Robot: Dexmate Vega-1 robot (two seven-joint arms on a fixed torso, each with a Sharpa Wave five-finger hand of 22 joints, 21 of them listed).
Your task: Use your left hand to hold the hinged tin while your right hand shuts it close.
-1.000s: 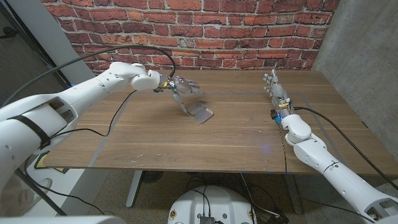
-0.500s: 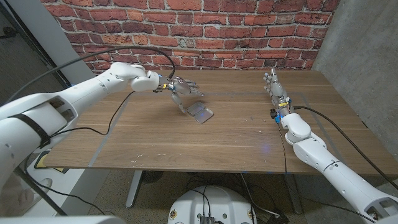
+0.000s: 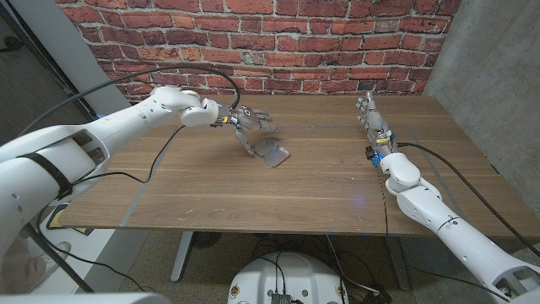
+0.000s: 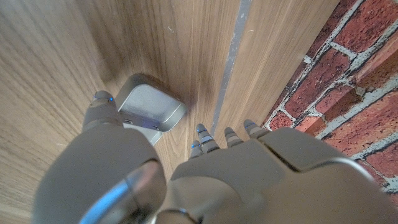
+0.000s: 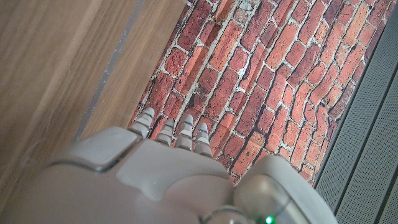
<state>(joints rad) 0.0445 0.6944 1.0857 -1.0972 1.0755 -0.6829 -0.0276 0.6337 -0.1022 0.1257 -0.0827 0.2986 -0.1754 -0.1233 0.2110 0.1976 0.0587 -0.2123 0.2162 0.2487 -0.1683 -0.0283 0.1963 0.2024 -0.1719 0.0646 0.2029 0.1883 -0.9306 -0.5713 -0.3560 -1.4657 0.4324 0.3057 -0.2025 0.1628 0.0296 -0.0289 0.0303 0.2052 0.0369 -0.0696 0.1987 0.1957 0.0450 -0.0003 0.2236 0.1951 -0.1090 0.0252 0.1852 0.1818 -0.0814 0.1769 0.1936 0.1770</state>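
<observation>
Item: hinged tin (image 3: 272,153), small, silver-grey metal with rounded corners; it lies on the wooden counter (image 3: 312,190) left of centre, toward the far edge; in the left wrist view the tin (image 4: 149,107) shows a smooth, slightly recessed top face with a raised rim, and whether the lid is fully down cannot be told from these views.

Item: left hand (image 3: 247,122), pale metallic, at the end of a white arm reaching in from the left; it hovers by the far-left side of the tin, fingers (image 3: 261,120) spread forward and apart above the counter, one digit pointing down to the tin's edge; in the left wrist view the left hand (image 4: 205,180) shows its back, with a thumb tip at or just beside the near wall of the tin and the other fingers (image 4: 224,134) extended past the tin, holding nothing; contact with the tin appears likely but is not clear, and no closed grip shows.

Item: right hand (image 3: 371,116), pale metallic, over the right side of the counter and well apart from the tin; it is held well above the counter, edge down, palm upright, fingers straight and close together, pointing toward the far edge; it holds nothing; in the right wrist view the right hand (image 5: 161,168) shows straight fingertips (image 5: 184,132) reaching toward the wall.

Setting: red brick wall (image 3: 278,42) behind the counter; grey panel (image 3: 498,93) to the right; black cables (image 3: 169,76) run along both arms.
</observation>
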